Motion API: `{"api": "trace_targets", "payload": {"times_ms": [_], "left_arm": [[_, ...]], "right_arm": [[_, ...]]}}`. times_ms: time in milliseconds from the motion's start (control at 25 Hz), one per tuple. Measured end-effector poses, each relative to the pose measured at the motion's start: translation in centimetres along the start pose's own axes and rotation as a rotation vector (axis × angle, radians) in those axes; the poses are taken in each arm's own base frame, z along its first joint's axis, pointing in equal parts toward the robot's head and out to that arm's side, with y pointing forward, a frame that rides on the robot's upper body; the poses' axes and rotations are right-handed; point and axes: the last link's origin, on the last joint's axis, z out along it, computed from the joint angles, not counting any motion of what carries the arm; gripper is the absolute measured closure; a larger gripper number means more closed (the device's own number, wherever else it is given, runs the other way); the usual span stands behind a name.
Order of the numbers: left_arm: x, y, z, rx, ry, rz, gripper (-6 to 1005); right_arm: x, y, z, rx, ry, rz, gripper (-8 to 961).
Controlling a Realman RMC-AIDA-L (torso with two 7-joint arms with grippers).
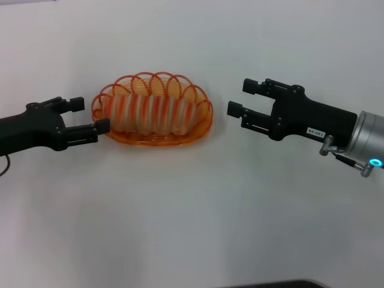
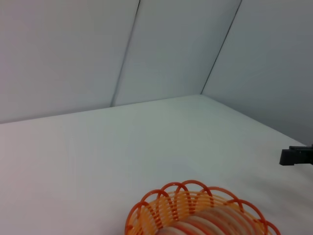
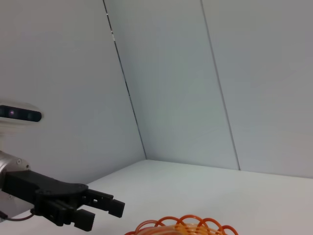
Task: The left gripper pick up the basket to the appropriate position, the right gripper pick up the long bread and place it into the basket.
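The orange wire basket (image 1: pixel 201 123) sits on the white table at the middle back, and the long bread (image 1: pixel 153 110), tan with orange-red stripes, lies inside it. My left gripper (image 1: pixel 90 115) is open at the basket's left end; its near finger touches or almost touches the rim and holds nothing. My right gripper (image 1: pixel 238 97) is open and empty, a short gap to the right of the basket. The basket (image 2: pixel 161 205) and bread (image 2: pixel 215 220) show in the left wrist view. The right wrist view shows the basket's rim (image 3: pixel 183 226) and the left gripper (image 3: pixel 105 211).
The white table (image 1: pixel 192 216) lies bare around the basket. Pale wall panels stand behind it in both wrist views. A dark edge shows at the table's front (image 1: pixel 288 284).
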Motion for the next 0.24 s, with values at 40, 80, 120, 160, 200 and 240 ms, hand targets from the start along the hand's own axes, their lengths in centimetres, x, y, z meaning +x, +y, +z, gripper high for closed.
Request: {"api": "trace_targets", "payload": {"times_ms": [40, 80, 120, 160, 200, 240], "left_arm": [[0.03, 0.02, 0.02, -0.002, 0.0, 0.0, 95], [0.03, 0.02, 0.02, -0.002, 0.0, 0.0, 95], [0.08, 0.05, 0.04, -0.005, 0.001, 0.0, 95], [0.13, 0.07, 0.07, -0.007, 0.001, 0.001, 95], [0.13, 0.07, 0.07, -0.007, 0.001, 0.001, 95], [0.23, 0.06, 0.11, -0.009, 0.002, 0.004, 95]], "right_arm": [[0.01, -0.03, 0.03, 0.002, 0.001, 0.0, 260], [-0.01, -0.04, 0.08, 0.002, 0.001, -0.001, 260], [-0.04, -0.06, 0.13, 0.002, 0.001, -0.001, 260], [-0.1, -0.06, 0.19, 0.0, -0.001, -0.002, 260], [-0.18, -0.04, 0.25, -0.004, -0.003, -0.003, 260], [-0.25, -0.01, 0.29, -0.007, -0.006, -0.003, 260]]}}
